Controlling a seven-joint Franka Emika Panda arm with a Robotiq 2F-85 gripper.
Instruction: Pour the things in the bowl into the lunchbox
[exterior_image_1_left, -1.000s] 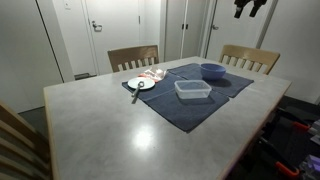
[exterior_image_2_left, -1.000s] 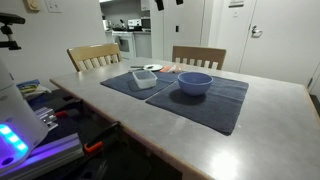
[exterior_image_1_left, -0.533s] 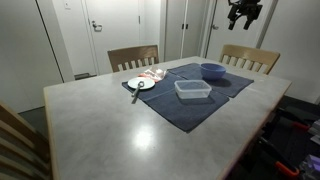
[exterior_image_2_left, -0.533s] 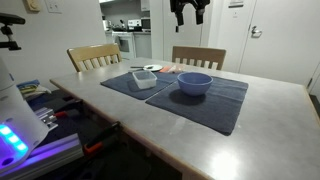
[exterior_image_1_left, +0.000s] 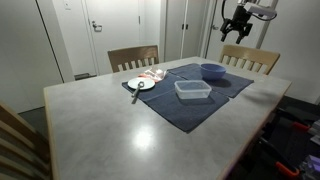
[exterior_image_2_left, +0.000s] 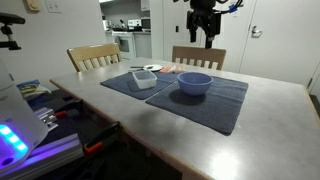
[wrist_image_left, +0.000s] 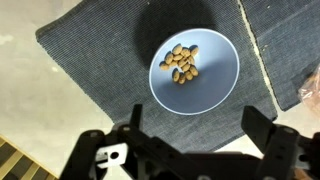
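One arm, so no choosing here. The gripper (exterior_image_1_left: 238, 22) hangs high over the far right part of the table (exterior_image_1_left: 100, 130), with its jaws spread wide and nothing between them.

What matters for the next move is that the bowl (wrist_image_left: 193, 68) sits almost straight below it. In the wrist view it's nearly centred just ahead of the fingertips, so I'd say it's mostly a plain drop down to the rim. The bowl is round, so there's no long axis to line up with and any spot on the rim should do.

The bowl holds a small heap of tan nuts (wrist_image_left: 181, 62), almonds maybe, bunched around the middle. It stands on a dark blue cloth (exterior_image_1_left: 185, 105).

In an exterior view the lunchbox (exterior_image_1_left: 193, 89) is on a second cloth, just beside the bowl (exterior_image_1_left: 212, 71) on its near left, and they aren't touching. It looks empty to me, but it's clear plastic and small in the picture, so I can't swear to it. A white plate (exterior_image_1_left: 141, 84) lies further left, out of the way.
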